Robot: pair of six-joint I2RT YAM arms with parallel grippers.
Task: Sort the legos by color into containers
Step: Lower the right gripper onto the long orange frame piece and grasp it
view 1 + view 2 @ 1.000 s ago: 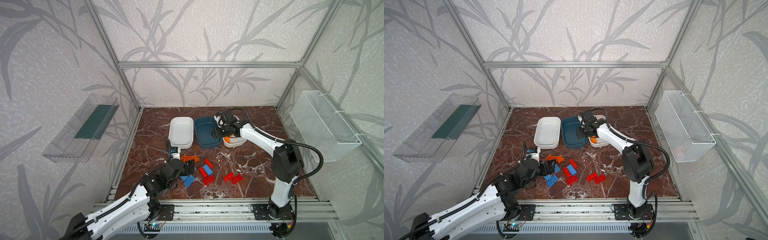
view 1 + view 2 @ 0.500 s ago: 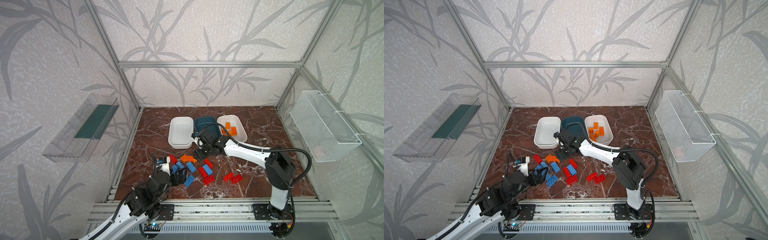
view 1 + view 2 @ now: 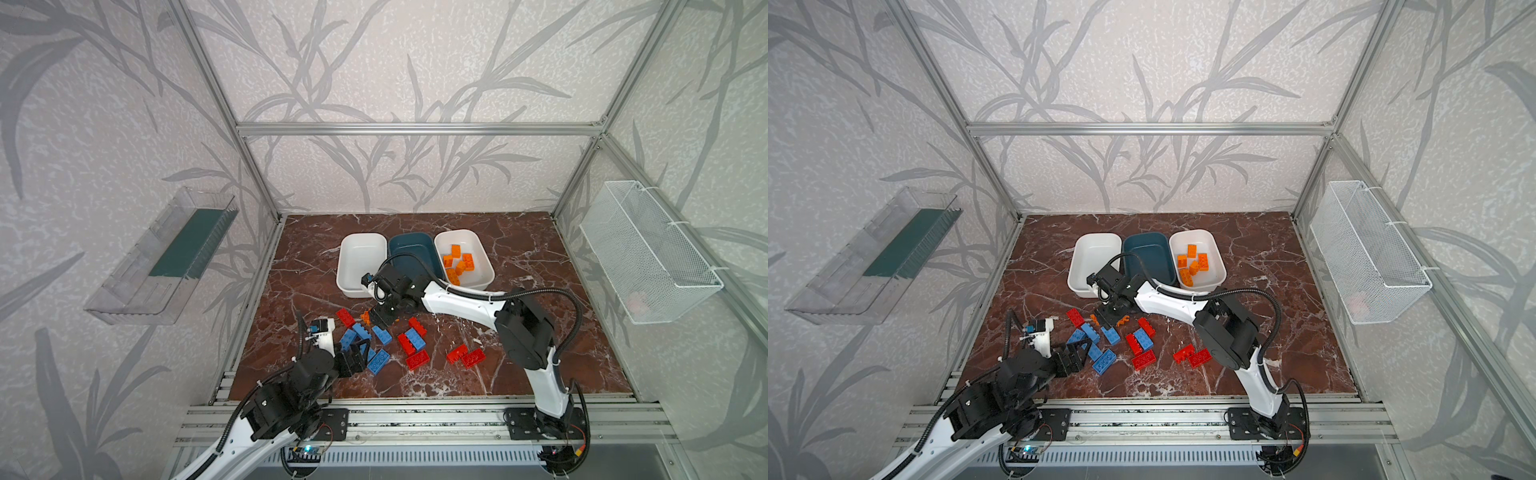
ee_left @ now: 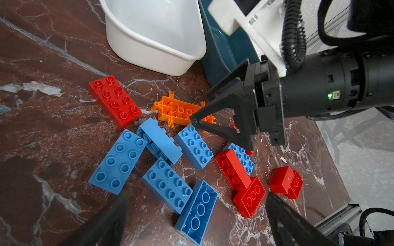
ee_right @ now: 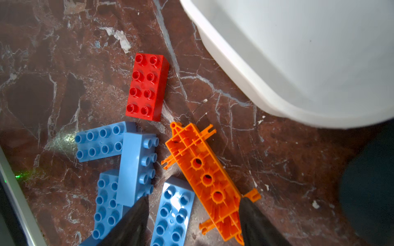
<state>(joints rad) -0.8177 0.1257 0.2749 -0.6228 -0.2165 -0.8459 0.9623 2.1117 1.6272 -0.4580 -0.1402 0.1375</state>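
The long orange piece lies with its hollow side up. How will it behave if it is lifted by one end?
The long orange piece looks like stiff, ribbed, hollow plastic, so probably light and unbending. Held near one end, it may tilt down, being long. Its thin side prongs might catch the blue brick beside it.

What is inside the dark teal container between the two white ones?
The visible floor of the teal container is bare. Its near end is covered by the right arm reaching across it, so that part cannot be seen.
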